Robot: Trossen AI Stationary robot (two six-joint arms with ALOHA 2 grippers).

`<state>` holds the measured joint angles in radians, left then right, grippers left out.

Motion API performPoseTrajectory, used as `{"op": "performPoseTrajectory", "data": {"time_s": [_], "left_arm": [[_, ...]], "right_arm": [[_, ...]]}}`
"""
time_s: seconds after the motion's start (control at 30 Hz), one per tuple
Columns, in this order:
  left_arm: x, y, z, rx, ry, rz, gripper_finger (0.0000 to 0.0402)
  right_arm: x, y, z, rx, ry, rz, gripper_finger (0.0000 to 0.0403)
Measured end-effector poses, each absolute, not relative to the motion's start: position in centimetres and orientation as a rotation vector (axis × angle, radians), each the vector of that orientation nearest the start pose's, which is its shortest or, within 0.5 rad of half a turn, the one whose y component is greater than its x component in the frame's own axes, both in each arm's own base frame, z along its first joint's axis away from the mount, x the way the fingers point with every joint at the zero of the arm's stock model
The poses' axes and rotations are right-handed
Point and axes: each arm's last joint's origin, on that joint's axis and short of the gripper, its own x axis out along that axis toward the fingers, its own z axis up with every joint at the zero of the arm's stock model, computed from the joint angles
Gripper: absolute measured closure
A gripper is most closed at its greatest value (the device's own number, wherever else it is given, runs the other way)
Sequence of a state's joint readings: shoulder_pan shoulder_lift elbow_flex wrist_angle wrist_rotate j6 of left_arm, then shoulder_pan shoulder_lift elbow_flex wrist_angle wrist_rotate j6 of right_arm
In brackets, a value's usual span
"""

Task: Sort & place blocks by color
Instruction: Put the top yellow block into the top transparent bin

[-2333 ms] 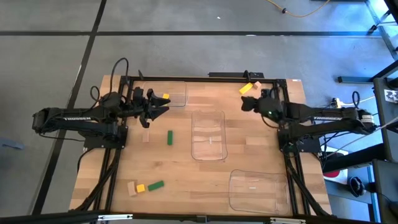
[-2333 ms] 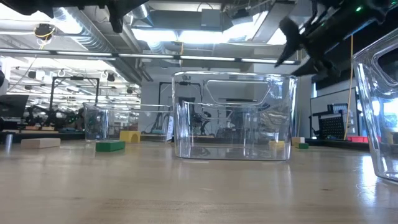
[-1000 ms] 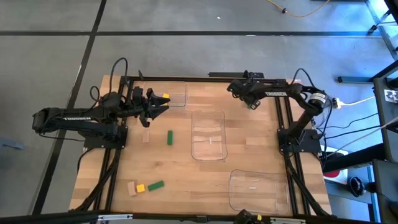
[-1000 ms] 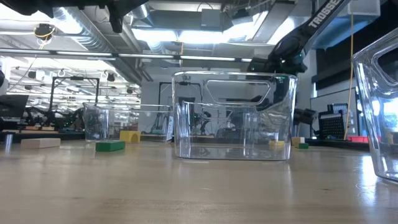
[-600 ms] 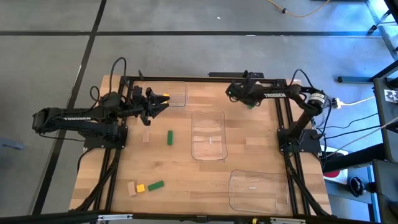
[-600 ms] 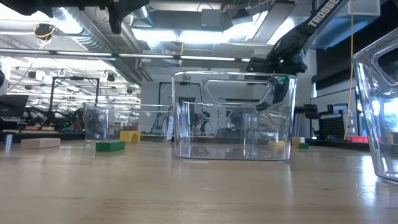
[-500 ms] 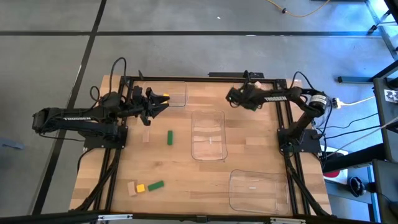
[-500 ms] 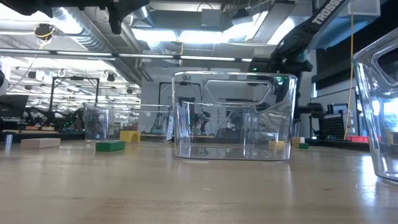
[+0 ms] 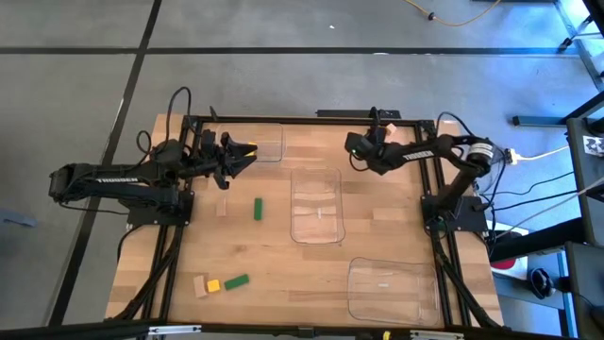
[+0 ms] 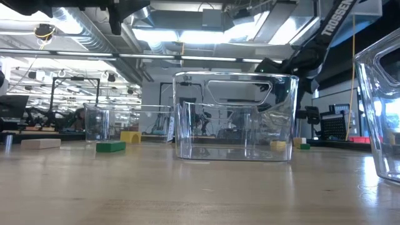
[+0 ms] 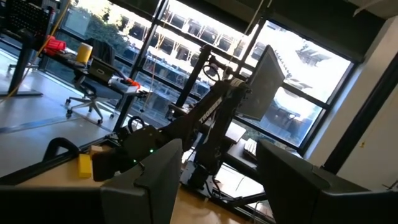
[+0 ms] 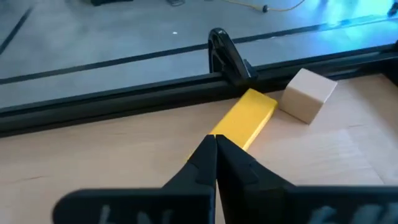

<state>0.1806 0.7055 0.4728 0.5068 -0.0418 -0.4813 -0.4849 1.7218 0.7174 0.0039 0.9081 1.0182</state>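
My right gripper (image 12: 215, 142) is shut over the table's far right corner (image 9: 363, 144). It slants down, with its tips at the near end of an oblong yellow block (image 12: 249, 115) that lies flat on the wood. A pale tan cube (image 12: 308, 93) rests beside that block. My left gripper (image 11: 217, 186) hangs open, high above the far left (image 9: 243, 155), with nothing between its fingers. Another yellow block (image 10: 130, 136) sits on the table below its tips. A green block (image 9: 257, 209) lies mid-left. A tan (image 9: 199, 286), a yellow (image 9: 214, 284) and a green block (image 9: 236, 280) lie near left. My right gripper's shut fingertips (image 12: 208, 149) stand right at the yellow block's near end (image 12: 225, 135), coming in at a slant from above and along its length. Whether they touch it I cannot tell. The block lies flat on the table.
A clear tray (image 9: 317, 203) stands mid-table, another (image 9: 387, 288) near right, and a smaller one (image 9: 267, 149) far left. A black rail with a clamp (image 12: 227, 53) runs along the far edge just behind the yellow block. A green block (image 10: 304, 146) lies far right.
My right gripper has sunk toward the table at the far right and rolled about its wrist, and its tips now stand by the yellow block. The blocks and trays have stayed where they were.
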Motion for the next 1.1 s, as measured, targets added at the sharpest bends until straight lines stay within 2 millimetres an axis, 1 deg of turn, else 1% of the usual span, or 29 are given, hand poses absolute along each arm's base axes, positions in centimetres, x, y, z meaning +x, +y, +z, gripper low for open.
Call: {"op": "performPoseTrajectory", "data": {"time_s": [0.2, 0.27, 0.4, 0.57, 0.67, 0.73, 0.8, 0.97, 1.1], "left_arm": [[16.1, 3.1, 30.3, -0.464, -0.323, 0.153, 0.0203], [16.1, 3.1, 30.3, -0.465, -0.325, 0.160, 0.0203], [16.1, 3.1, 30.3, -0.467, -0.327, 0.168, 0.0203], [16.1, 3.1, 30.3, -0.467, -0.327, 0.169, 0.0203], [16.1, 3.1, 30.3, -0.467, -0.327, 0.169, 0.0203], [16.1, 3.1, 30.3, -0.467, -0.328, 0.169, 0.0203], [16.1, 3.1, 30.3, -0.467, -0.327, 0.169, 0.0203], [16.1, 3.1, 30.3, -0.466, -0.327, 0.170, 0.0203], [16.1, 3.2, 30.3, -0.467, -0.328, 0.175, 0.0203]], "right_arm": [[24.0, -16.5, 9.9, 0.585, 0.341, -1.681, 0.0402], [24.1, -16.9, 9.7, 0.607, 0.327, -1.672, 0.0403], [24.4, -17.7, 10.0, 0.613, 0.299, -1.618, 0.0403], [24.5, -18.7, 10.3, 0.601, 0.399, -1.541, 0.0403], [24.2, -19.5, 10.4, 0.699, 0.437, -1.526, 0.0403], [23.9, -20.0, 10.5, 0.772, 0.426, -1.528, 0.0403], [23.6, -20.3, 10.5, 0.787, 0.437, -1.522, 0.0403], [23.5, -20.3, 10.7, 0.821, 0.463, -1.479, 0.0403], [23.4, -20.1, 10.4, 0.847, 0.513, -1.440, 0.0403]]}}
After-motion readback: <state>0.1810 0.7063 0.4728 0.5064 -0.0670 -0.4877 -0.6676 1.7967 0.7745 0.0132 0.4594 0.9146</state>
